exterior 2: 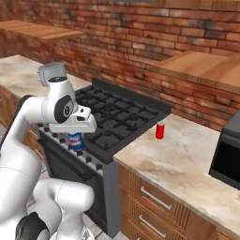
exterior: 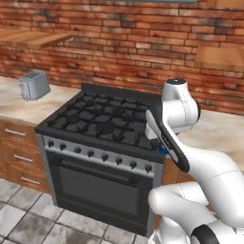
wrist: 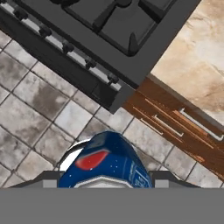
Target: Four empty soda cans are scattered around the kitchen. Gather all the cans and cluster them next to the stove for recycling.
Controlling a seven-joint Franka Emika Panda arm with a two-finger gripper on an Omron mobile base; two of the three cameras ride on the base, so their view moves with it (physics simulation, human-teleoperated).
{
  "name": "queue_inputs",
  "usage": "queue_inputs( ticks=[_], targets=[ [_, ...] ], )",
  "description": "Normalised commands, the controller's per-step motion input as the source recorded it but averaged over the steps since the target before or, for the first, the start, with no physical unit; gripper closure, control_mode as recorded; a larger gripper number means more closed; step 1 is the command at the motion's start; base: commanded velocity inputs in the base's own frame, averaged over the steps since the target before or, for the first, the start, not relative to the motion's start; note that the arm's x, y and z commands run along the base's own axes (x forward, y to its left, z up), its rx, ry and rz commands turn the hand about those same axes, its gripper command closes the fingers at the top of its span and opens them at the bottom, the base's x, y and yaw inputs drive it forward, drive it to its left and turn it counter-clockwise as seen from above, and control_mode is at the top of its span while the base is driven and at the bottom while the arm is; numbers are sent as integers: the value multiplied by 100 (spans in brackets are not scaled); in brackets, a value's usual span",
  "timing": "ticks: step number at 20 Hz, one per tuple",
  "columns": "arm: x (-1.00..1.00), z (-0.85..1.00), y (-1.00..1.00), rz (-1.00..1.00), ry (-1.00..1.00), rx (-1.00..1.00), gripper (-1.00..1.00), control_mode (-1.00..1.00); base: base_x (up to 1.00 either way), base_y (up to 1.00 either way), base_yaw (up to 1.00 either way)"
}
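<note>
A blue soda can with a red logo sits between my fingers, and my gripper is shut on it. In the right base view the same soda can hangs under my hand, in front of the stove's knob row and above the floor. A sliver of the can peeks from behind my forearm in the left base view. The black gas stove lies just ahead. A red soda can stands upright on the marble counter, right beside the stove's right edge.
A silver toaster stands on the counter left of the stove. A dark microwave is at the far right. Wooden drawers sit under the right counter, with tiled floor below my hand. A brick wall and shelves stand behind.
</note>
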Motion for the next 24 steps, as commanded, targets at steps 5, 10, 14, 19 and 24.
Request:
queue_inputs(
  ticks=[5,10,14,19,24],
  targets=[
    [0,0,0,0,0,0,100,100,0,0,-41],
    [0,0,0,0,0,0,100,100,0,0,-40],
    [0,0,0,0,0,0,100,100,3,0,-39],
    [0,0,0,0,0,0,100,100,21,9,-35],
    [0,0,0,0,0,0,100,100,28,18,-33]
  ],
)
